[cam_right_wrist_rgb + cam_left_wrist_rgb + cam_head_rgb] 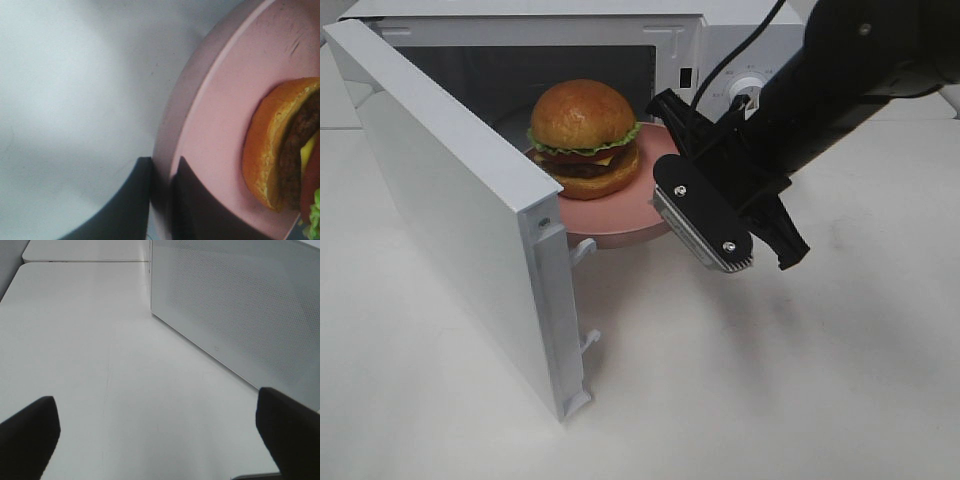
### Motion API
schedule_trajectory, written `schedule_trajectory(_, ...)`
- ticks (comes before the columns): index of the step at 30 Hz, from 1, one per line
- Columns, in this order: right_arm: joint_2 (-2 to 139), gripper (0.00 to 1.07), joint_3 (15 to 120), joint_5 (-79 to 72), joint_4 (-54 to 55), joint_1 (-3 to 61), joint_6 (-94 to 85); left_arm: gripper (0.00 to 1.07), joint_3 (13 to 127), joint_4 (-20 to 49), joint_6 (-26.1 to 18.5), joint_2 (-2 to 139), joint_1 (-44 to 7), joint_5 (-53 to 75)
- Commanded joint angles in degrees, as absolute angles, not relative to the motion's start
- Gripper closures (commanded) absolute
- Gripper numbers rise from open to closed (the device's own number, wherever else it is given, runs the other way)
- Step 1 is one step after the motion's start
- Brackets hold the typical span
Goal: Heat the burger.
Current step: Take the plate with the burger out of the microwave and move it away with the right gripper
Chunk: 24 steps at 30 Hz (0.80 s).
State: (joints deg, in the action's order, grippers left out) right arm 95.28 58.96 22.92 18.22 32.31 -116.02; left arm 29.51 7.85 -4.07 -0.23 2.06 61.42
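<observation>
a single burger (585, 140) sat on one pink plate (620, 215) at the mouth of the microwave (720, 40), the plate partly inside the cavity and partly overhanging the white table (770, 380), as the right tool (161, 195) pinched the plate's near rim between its two fingers. the right wrist view showed one finger above the rim and one below, clenched on the edge, with the burger's bottom bun, patty and lettuce close beside them. the left tool (155, 440) hung released and empty over bare table beside the microwave's perforated side wall, its two fingertips spread wide apart and touching nothing. the door (460, 210) stood fully swung open toward the camera. judging by the scene, the task was perhaps halfway through: the door was open and the burger was at the threshold, but the plate had yet to be slid fully in and let go, the door shut and the dial (748, 92) turned. counted in view: one burger, one plate, one microwave with one door and one dial, and two tools, only the right one at work.
</observation>
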Motion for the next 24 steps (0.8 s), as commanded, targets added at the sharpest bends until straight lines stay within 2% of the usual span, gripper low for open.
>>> schedule_trajectory(1, 90.18, 1.07, 55.46, 18.79, 19.08, 32.03, -116.37, 0.07, 29.56, 8.19, -3.78, -1.2, 2.18, 61.54)
schedule_trajectory(11, 79.41, 1.07, 45.38, 18.16, 18.56, 32.03, -114.42, 0.07, 29.56, 8.19, -3.78, -1.2, 2.18, 61.54)
schedule_trajectory(18, 71.28, 1.07, 40.39, 19.42, 10.89, 32.03, -104.28, 0.07, 29.56, 8.19, -3.78, -1.2, 2.18, 61.54)
schedule_trajectory(24, 65.55, 1.07, 36.96, 20.4, 9.45, 32.03, -100.61, 0.07, 29.56, 8.19, -3.78, -1.2, 2.18, 61.54)
